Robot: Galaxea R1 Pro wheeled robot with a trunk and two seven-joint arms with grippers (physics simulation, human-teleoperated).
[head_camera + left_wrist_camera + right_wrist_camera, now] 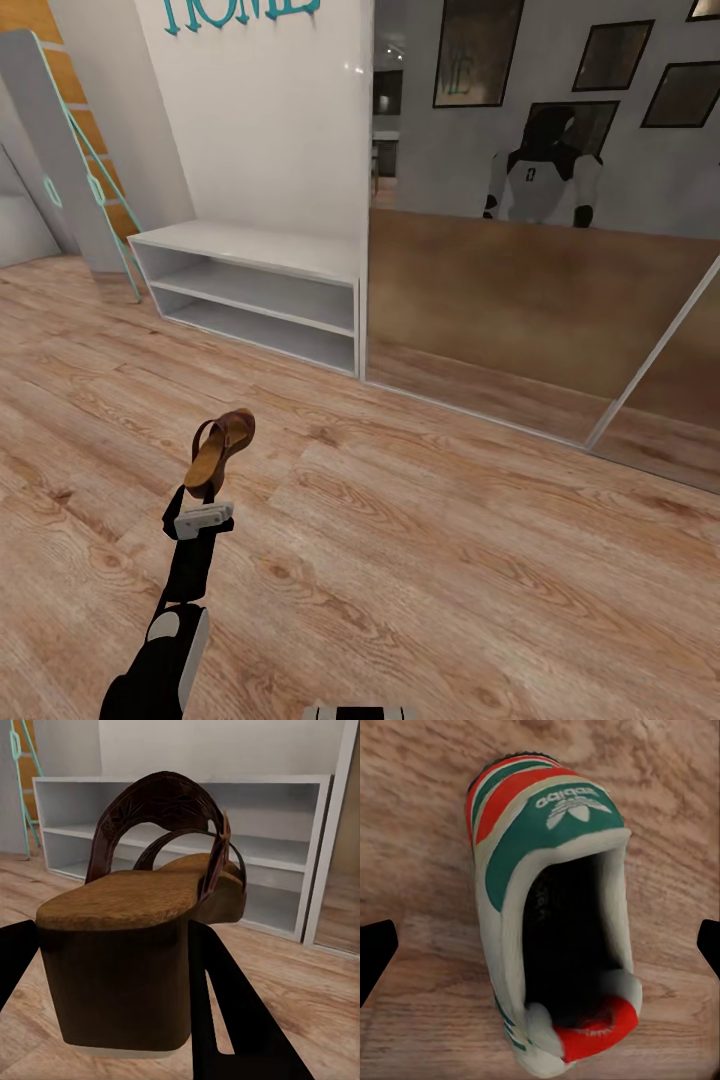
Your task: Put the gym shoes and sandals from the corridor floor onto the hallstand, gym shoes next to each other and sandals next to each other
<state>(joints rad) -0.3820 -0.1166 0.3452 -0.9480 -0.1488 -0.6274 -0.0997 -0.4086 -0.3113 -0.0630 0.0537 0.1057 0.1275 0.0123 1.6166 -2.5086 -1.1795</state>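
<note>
My left gripper [207, 492] is shut on the heel of a brown sandal [222, 448] and holds it above the corridor floor [450, 560], toe pointing toward the hallstand [250, 250]. In the left wrist view the sandal [142, 937] sits between the black fingers [232, 1012], with the hallstand's two open shelves [270, 847] bare beyond it. In the right wrist view a white gym shoe [551, 907] with teal and red trim lies on the wood floor [427, 832]. The right gripper [540, 949] hangs open above it, fingertips [375, 952] wide apart and off the shoe.
A large mirror panel [540, 250] stands right of the hallstand and reflects the robot. A grey and orange slanted unit with teal trim [70, 150] stands left of the hallstand. Open wood floor lies between me and the rack.
</note>
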